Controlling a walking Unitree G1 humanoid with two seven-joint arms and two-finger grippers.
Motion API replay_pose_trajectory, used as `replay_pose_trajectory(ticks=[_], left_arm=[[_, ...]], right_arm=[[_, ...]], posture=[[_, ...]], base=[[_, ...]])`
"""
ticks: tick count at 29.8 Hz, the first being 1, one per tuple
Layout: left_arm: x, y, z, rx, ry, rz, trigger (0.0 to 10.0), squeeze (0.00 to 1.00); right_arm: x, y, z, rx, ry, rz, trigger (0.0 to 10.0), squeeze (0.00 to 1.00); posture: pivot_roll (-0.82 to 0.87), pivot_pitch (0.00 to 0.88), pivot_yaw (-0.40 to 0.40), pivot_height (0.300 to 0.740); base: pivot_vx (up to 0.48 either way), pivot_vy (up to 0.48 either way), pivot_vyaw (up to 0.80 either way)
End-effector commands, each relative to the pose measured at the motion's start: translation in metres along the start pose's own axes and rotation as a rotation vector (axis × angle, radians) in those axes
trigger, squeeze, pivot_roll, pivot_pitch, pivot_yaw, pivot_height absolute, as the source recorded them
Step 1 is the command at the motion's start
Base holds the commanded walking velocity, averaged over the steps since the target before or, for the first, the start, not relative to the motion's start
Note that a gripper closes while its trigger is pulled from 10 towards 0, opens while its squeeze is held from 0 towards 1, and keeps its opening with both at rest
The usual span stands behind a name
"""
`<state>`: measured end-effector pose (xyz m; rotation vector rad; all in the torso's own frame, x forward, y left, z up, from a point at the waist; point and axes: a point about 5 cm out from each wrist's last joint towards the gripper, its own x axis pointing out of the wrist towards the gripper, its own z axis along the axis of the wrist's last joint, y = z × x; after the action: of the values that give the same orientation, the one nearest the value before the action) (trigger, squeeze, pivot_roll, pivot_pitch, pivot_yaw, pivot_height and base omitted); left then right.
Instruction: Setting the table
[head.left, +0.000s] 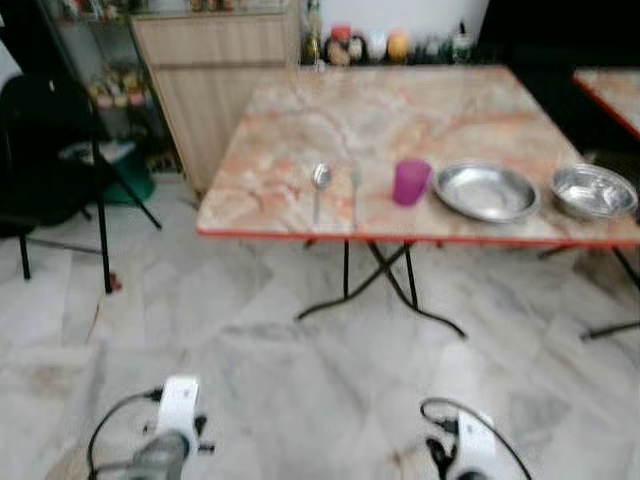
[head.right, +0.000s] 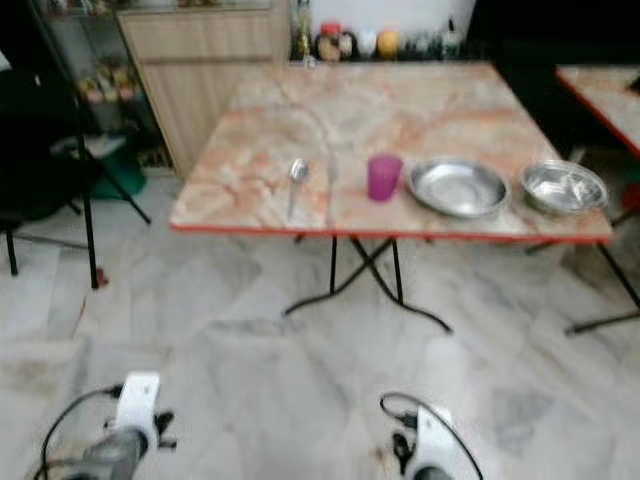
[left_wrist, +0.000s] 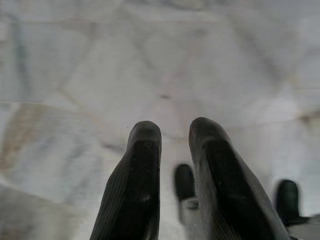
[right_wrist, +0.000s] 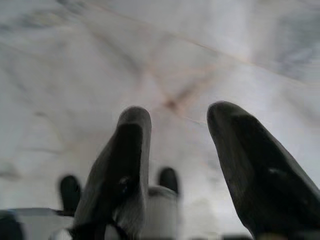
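Hanging low over floor, left gripper (left_wrist: 172, 150) and right gripper (right_wrist: 177, 150), jaws spread, empty; bench (head.left: 300, 130) well ahead, spoon (head.left: 319, 185) handle pointing robot-ward, nearer left arm.

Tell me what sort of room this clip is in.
Probably a home dining area: a folding table set with a spoon, cup and metal plate, and a wooden cabinet on a tiled floor.

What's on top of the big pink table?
Along the near edge of the marble-patterned table lie a spoon, a fork, a purple cup, a steel plate and a steel bowl. The cup's inside is partly visible.
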<state>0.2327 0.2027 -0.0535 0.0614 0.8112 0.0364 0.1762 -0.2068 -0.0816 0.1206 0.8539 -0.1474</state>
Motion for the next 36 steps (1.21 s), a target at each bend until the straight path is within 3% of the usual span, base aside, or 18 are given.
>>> replay_pose_trajectory(ticks=[1,5,16,22,23,24,25,35,36], left_arm=[[-0.001,0.01,-0.002,0.009,0.012,0.024,10.0,0.0],[-0.001,0.011,-0.002,0.01,0.013,0.025,10.0,0.0],[-0.002,0.011,-0.003,0.016,0.009,0.022,10.0,0.0],[-0.002,0.013,-0.001,0.018,-0.006,0.029,10.0,0.0],[-0.002,0.014,0.0,0.018,-0.008,0.03,10.0,0.0],[-0.002,0.014,0.0,0.018,-0.008,0.03,10.0,0.0],[-0.002,0.014,-0.001,0.02,-0.008,0.032,10.0,0.0],[-0.001,0.013,0.003,0.019,-0.023,0.034,10.0,0.0],[-0.001,0.013,0.003,0.017,-0.025,0.032,10.0,0.0]], right_arm=[[0.001,0.008,0.003,0.003,-0.013,0.019,10.0,0.0],[0.003,0.008,0.013,0.023,-0.062,0.015,10.0,0.0],[0.005,0.0,0.075,0.041,-0.347,-0.012,10.0,0.0],[-0.008,-0.008,0.114,0.081,-0.619,-0.047,10.0,0.0],[-0.013,-0.007,0.121,0.09,-0.674,-0.039,10.0,0.12],[-0.013,-0.007,0.121,0.09,-0.674,-0.039,10.0,0.12],[-0.019,-0.006,0.127,0.112,-0.73,-0.036,10.0,1.0],[-0.034,0.01,0.151,0.239,-0.845,0.044,10.0,1.0],[-0.036,0.012,0.157,0.25,-0.851,0.055,10.0,0.77]], posture=[[0.02,0.0,0.001,0.74],[0.02,0.0,0.001,0.74],[0.01,0.0,0.003,0.74],[0.0,0.0,0.005,0.74],[0.0,0.0,0.006,0.74],[0.0,0.0,0.006,0.74],[0.0,0.0,0.009,0.74],[0.0,0.0,0.006,0.74],[0.0,0.0,0.006,0.74]], base=[[0.0,0.0,0.0],[0.0,0.0,0.0],[0.0,0.0,0.0],[0.0,0.0,0.0],[0.0,0.0,0.0],[0.0,0.0,0.0],[0.0,0.0,0.0],[0.0,0.0,0.0],[0.0,0.0,0.0]])
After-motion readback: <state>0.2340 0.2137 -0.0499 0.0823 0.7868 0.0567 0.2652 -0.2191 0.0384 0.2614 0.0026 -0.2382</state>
